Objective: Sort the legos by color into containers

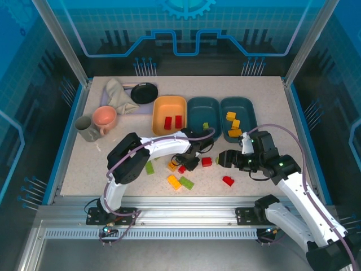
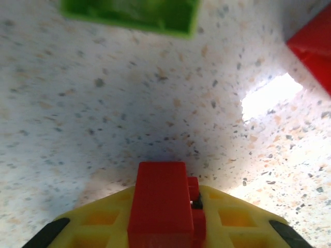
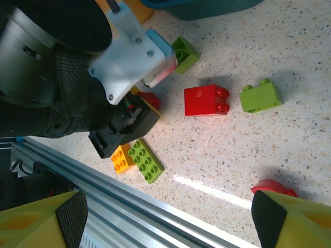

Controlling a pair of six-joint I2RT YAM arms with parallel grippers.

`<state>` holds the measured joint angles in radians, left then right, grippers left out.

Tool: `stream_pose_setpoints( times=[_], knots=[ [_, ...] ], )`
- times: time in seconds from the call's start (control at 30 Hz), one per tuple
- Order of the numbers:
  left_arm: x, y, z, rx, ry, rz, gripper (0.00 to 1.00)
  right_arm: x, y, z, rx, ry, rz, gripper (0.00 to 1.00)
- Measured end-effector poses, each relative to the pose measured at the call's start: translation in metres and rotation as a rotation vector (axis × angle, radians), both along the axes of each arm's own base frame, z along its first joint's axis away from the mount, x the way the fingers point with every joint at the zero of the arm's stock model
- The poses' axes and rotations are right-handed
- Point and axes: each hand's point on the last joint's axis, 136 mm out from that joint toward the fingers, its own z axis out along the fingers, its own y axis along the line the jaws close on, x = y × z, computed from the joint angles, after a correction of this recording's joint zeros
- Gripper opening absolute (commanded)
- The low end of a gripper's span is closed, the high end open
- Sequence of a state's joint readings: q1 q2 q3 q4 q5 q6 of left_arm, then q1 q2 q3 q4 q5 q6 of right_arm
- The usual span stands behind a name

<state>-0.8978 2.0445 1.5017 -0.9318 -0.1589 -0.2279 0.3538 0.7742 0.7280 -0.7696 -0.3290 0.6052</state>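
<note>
My left gripper is down at the table's middle, shut on a red lego that sits between its yellow fingers. A green lego and another red one lie just beyond it. My right gripper hovers open to the right, with nothing between its fingers. Beneath it lie a red lego, green legos and an orange one. The orange container holds two red legos, the middle teal container one green, and the right teal container three yellow.
A pink cup and a grey cup stand at the left. A cloth and a black dish lie behind them. The aluminium rail runs along the near edge, well clear of my right gripper.
</note>
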Motion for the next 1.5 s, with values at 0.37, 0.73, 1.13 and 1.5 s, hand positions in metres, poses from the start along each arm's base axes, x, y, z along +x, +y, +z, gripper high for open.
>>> stream_pose_setpoints(
  times=[0.37,0.73,1.13,1.5],
  knots=[
    [0.123,0.036,0.135,-0.270,-0.281,0.321,0.22,0.022,0.032,0.036,0.117,-0.164,0.102,0.84],
    [0.273,0.107,0.104,-0.313,-0.356,0.666,0.23,0.067,0.054,0.039,0.076,-0.195,0.088,0.84],
    [0.300,0.109,0.037,-0.337,-0.246,0.786,0.32,0.081,0.045,0.003,-0.034,-0.106,0.024,0.84],
    [0.295,0.106,0.035,-0.357,-0.212,0.833,0.67,0.088,0.029,-0.011,-0.245,-0.025,0.015,0.80]
  ],
)
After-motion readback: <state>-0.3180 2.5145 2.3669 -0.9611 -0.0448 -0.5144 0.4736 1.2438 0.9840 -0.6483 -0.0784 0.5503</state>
